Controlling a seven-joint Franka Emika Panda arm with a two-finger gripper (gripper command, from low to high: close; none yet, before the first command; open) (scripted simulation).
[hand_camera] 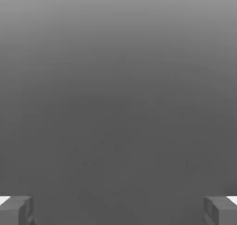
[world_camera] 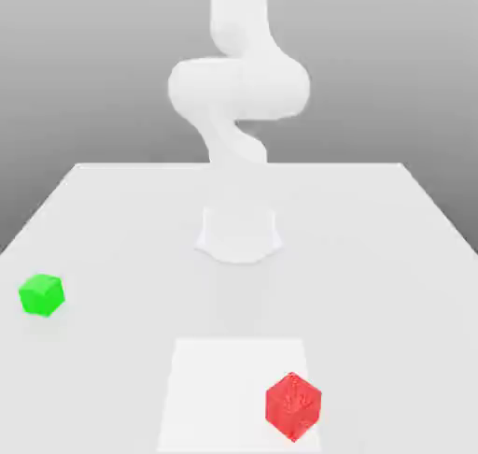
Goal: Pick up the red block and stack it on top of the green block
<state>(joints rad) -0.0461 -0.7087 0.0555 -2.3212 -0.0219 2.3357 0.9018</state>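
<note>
- Nearest the exterior camera: the red block (world_camera: 293, 406), resting on a paler square patch (world_camera: 233, 387) of the tabletop (world_camera: 373, 256), toward the exterior view's right. It sits free on all sides, so I judge my fingers can straddle it from above.
- Tabletop: broad, pale, level; it carries both cubes and my base.
- My arm (world_camera: 238, 88): white, folded high above its base (world_camera: 239, 235), well apart from both cubes, which leaves them unobstructed.
- My end effector (hand_camera: 118, 210): spread wide, its two fingertips (hand_camera: 16, 210) at opposite edges of the hand view, grasping nothing; ready, I judge, for the approach not yet made.
- Green block (world_camera: 42, 294): at the exterior view's left, well apart from the red one, its top bare to receive the stack.
</note>
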